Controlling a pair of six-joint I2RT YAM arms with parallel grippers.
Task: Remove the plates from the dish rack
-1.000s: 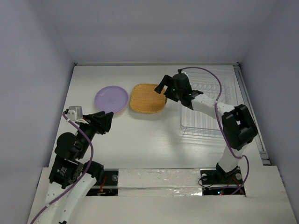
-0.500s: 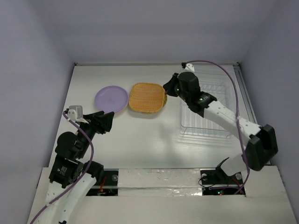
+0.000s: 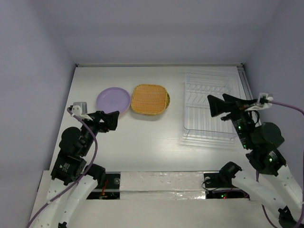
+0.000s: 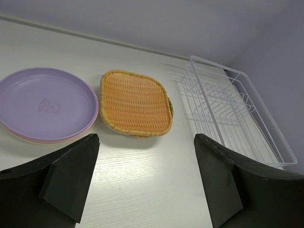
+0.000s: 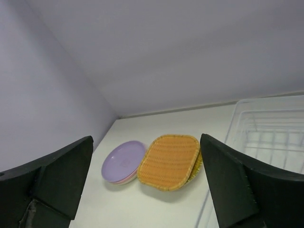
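Top external view, nearest first: the left gripper [image 3: 107, 121] hangs low at the lower left of the frame. Its fingers [image 4: 71, 175] are spread wide with nothing between them. Across at the right, the right gripper [image 3: 219, 105] is just as wide open and just as empty, poised over the middle of the dish rack [image 3: 199, 95].

From where I stand the rack looks bare (no plate in any slot that I can make out), so the unloading seems done, or nearly so.

Further up the table sits the lavender plate [image 3: 113, 99], topping a small stack with a pink rim [image 4: 64, 138] peeking out below. Right beside it, edges close or just touching, is the square woven plate [image 3: 150, 99]. It rests a little askew on a yellow-green plate [image 4: 170, 108].

The trouble I would watch for is on the right. If that arm drops or swings carelessly, an open finger could hook one of the thin wires and drag or tip the whole rack. On the left, a forward reach from so near the stack would shove the lavender plate into the woven one. Since the woven one sits crooked on its partner, it could slide off.
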